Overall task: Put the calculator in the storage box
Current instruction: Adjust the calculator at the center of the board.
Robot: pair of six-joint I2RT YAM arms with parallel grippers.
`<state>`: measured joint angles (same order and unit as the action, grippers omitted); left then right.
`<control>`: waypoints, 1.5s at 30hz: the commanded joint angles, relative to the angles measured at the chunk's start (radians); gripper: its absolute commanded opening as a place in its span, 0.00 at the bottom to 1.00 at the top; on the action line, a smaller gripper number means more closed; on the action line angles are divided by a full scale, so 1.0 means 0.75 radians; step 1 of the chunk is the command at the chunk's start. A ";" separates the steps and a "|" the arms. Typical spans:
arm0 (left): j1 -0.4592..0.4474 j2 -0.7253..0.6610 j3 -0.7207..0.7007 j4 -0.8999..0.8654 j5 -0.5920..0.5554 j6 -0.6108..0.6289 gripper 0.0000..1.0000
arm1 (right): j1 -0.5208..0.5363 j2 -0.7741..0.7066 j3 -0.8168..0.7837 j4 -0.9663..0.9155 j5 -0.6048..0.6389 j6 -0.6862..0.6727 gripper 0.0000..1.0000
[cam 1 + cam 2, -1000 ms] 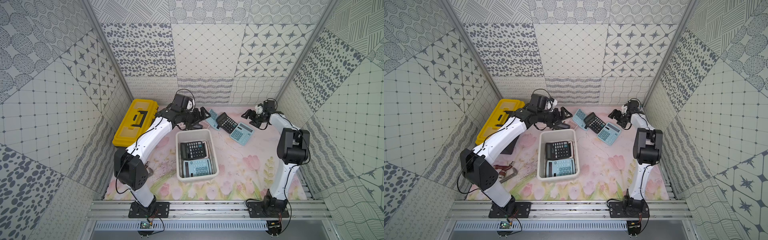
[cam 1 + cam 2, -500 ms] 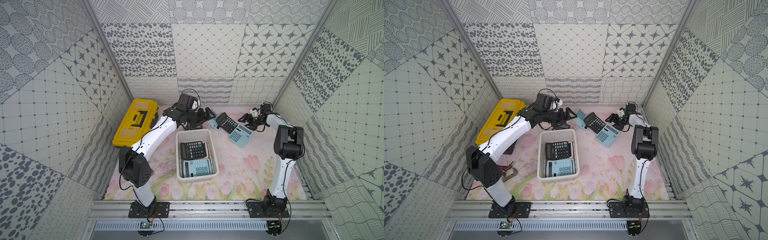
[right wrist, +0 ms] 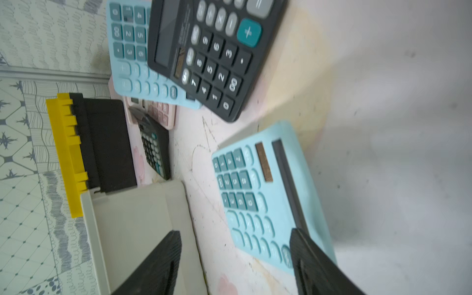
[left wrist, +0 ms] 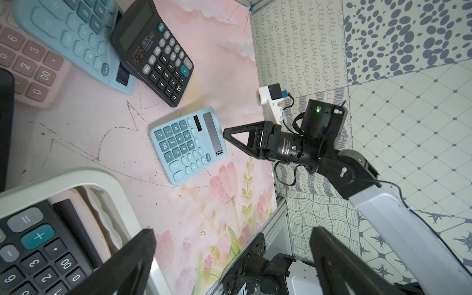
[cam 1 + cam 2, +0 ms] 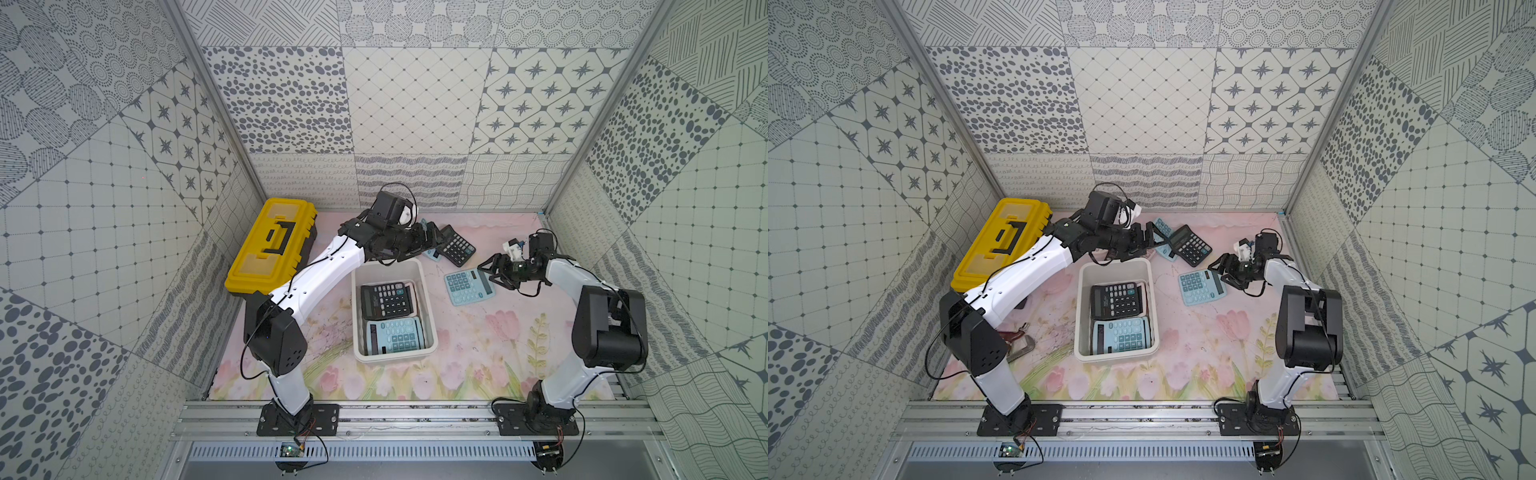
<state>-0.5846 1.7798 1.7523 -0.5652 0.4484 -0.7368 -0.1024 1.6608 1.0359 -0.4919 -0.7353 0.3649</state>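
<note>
Seen from above, the storage box [image 5: 395,357] has open mat [image 5: 478,365] at its 4, 5 and 6 o'clock. A blue calculator [image 5: 468,286] lies at 2, a pile of calculators [image 5: 457,247] at 1, and the yellow toolbox [image 5: 272,245] stands at 10.

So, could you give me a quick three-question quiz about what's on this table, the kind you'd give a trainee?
1. How many calculators lie inside the white storage box?
2. True or false: the loose light blue calculator by the right end effector lies on the mat, outside the box.
3. The left end effector is: A open and empty; B shut on a dark calculator; C resting on the yellow toolbox.
Key: 1 at least three, the boxed black calculator, the boxed light blue calculator and a pinkish one partly under the black one; 2 true; 3 A.
</note>
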 commanded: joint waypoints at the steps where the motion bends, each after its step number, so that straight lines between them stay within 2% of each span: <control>1: -0.086 0.012 0.012 0.019 -0.006 -0.006 1.00 | -0.022 -0.113 -0.118 0.071 -0.075 0.026 0.73; 4: -0.138 0.015 0.008 0.020 -0.023 -0.006 1.00 | -0.047 -0.183 -0.116 0.046 -0.068 0.033 0.73; 8: -0.215 0.016 -0.001 0.048 -0.051 -0.015 1.00 | -0.050 -0.155 -0.017 0.014 -0.043 0.041 0.73; 15: -0.396 0.056 -0.018 0.076 -0.172 -0.005 1.00 | -0.065 0.034 0.238 -0.106 0.015 -0.036 0.73; 19: -0.478 0.158 0.067 0.017 -0.224 -0.023 0.97 | -0.064 0.146 0.346 -0.172 0.093 -0.147 0.76; 23: -0.547 0.215 0.095 -0.006 -0.300 -0.025 0.95 | -0.055 0.205 0.393 -0.186 0.145 -0.199 0.73; 28: -0.559 0.291 0.080 -0.009 -0.361 -0.072 0.84 | 0.017 0.298 0.500 -0.188 0.138 -0.198 0.70; 30: -0.560 0.328 0.071 0.003 -0.391 -0.077 0.78 | 0.051 0.356 0.569 -0.216 0.169 -0.212 0.70; 34: -0.562 0.425 0.101 -0.021 -0.418 -0.083 0.72 | 0.094 0.462 0.683 -0.291 0.249 -0.249 0.69; 39: -0.560 0.526 0.119 -0.013 -0.442 -0.086 0.60 | 0.135 0.542 0.774 -0.341 0.290 -0.312 0.62; 45: -0.559 0.633 0.178 -0.051 -0.496 -0.047 0.59 | 0.187 0.570 0.786 -0.388 0.337 -0.373 0.61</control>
<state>-1.0046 2.2059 1.8500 -0.5659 0.1455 -0.7940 0.0185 2.0815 1.6077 -0.7570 -0.5179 0.1314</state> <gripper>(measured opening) 0.588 0.606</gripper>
